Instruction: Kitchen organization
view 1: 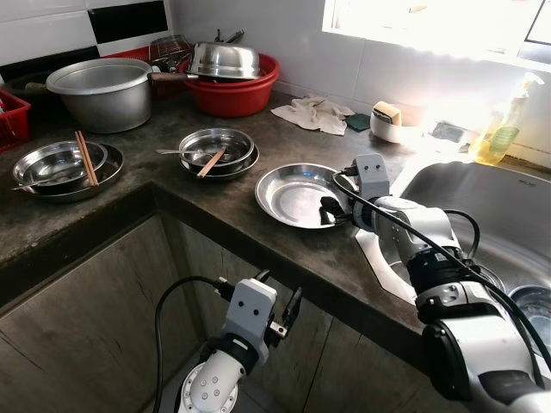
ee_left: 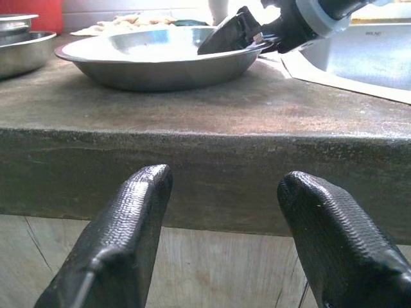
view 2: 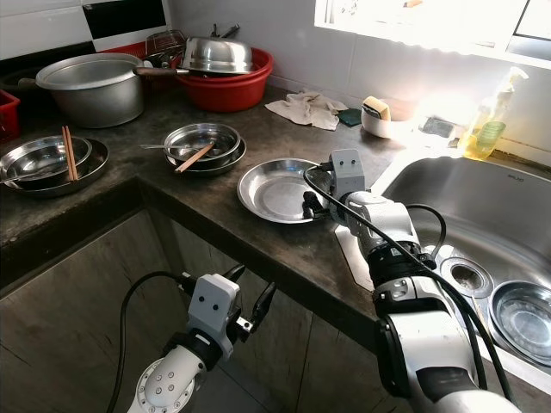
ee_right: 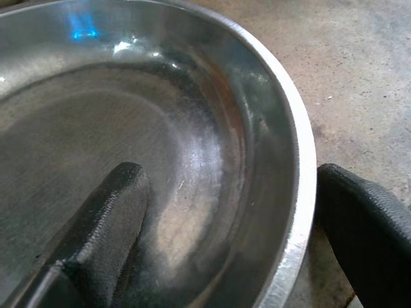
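Right gripper (ee_right: 225,224) jaws astride steel plate (view 1: 293,194) rim.

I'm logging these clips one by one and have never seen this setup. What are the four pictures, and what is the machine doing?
This is a humanoid robot at a kitchen counter. The two wide pictures come from its head camera, looking down; the two close ones come from cameras on its wrists. The right gripper straddles the rim of an empty steel plate: one finger is inside, the other outside, not yet closed. The left gripper hangs open below the counter edge, holding nothing. Also on the counter are stacked steel bowls with chopsticks, a large pot, a red basin, a cloth and a sink.
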`<state>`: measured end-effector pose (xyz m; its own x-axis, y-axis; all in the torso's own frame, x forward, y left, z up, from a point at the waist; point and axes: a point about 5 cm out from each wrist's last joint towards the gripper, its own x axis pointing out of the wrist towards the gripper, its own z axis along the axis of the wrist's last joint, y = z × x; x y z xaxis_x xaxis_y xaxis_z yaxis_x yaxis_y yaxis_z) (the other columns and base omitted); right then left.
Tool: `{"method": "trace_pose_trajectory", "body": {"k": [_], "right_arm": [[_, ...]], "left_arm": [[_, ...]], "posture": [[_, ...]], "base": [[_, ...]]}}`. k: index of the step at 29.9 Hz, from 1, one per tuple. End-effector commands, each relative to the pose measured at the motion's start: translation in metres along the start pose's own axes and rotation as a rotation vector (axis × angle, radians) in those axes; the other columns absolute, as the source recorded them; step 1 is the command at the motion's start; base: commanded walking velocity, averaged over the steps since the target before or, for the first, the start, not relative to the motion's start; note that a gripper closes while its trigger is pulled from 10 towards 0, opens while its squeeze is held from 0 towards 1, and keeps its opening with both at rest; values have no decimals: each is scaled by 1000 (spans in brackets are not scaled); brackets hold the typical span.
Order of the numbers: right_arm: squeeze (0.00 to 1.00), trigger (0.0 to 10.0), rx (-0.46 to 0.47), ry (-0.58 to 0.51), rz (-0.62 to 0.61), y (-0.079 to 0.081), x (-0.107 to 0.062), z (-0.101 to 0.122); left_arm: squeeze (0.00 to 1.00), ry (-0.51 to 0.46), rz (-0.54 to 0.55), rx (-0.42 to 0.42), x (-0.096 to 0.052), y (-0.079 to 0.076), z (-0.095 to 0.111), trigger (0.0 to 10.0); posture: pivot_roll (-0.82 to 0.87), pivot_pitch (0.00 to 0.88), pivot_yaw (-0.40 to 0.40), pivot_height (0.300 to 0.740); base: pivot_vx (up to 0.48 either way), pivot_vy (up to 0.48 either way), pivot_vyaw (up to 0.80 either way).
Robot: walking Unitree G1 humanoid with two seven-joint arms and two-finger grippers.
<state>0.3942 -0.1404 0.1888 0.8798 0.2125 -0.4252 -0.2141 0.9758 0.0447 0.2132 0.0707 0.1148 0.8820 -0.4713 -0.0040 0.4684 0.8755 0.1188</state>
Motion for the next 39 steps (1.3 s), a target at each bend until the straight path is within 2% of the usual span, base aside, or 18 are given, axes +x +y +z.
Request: {"method": "trace_pose_trajectory", "body": {"k": [1, 2, 6, 13, 20, 27, 28, 29, 31, 32, 33, 37, 39], "right_arm": [[0, 3961, -9, 15, 12, 2, 0, 4], [0, 0, -29, 32, 17, 4, 1, 2], [0, 0, -37, 72, 16, 7, 4, -2], [0, 0, -36, 81, -7, 5, 6, -1], [0, 0, -4, 81, -37, 1, 7, 1], [0, 0, 74, 51, -78, -8, 6, 6], [0, 0, 105, 38, -93, -11, 5, 7], [0, 0, 175, 12, -111, -16, 4, 10], [0, 0, 208, 1, -116, -18, 4, 11], [0, 0, 291, -54, -118, -24, 1, 15], [0, 0, 291, -54, -118, -24, 1, 15], [0, 0, 452, -158, -156, -39, -7, 21], [0, 0, 508, -203, -173, -39, -7, 22]], "left_arm": [[0, -9, -9, 0, 0, -2, 1, 10000], [0, -9, -7, 1, 0, -2, 1, 10000], [0, -10, 3, 3, 1, -2, 2, 10000], [0, -8, 16, -1, 1, -1, 1, 10000], [0, -5, 22, -3, 2, -1, 1, 10000], [0, -4, 26, -3, 3, -1, 1, 10000], [0, -3, 27, -2, 3, -1, 1, 10000], [0, -3, 29, -1, 3, -1, 1, 10000], [0, -3, 30, -1, 3, -1, 1, 10000], [0, -3, 33, 1, 3, 0, 1, 10000], [0, -3, 33, 1, 3, 0, 1, 10000], [0, -3, 33, 4, 4, 0, 1, 10000], [0, -3, 33, 6, 4, 1, 1, 10000]], "posture": [[206, 1, -96, 740], [209, 2, -98, 740], [210, 8, -101, 740], [207, 12, -104, 740], [206, 16, -108, 740], [205, 17, -106, 740], [206, 16, -112, 740], [209, 17, -112, 740], [209, 18, -112, 740], [208, 17, -110, 740], [208, 17, -110, 740], [211, 19, -108, 740], [207, 14, -103, 740]], "base": [[0, 0, 0], [0, 0, 0], [0, 0, 0], [0, 0, 0], [0, 0, 0], [0, 0, 0], [0, 0, 0], [0, 0, 0], [0, 0, 0], [0, 0, 0], [0, 0, 0], [0, 0, 0], [0, 0, 0]]}}
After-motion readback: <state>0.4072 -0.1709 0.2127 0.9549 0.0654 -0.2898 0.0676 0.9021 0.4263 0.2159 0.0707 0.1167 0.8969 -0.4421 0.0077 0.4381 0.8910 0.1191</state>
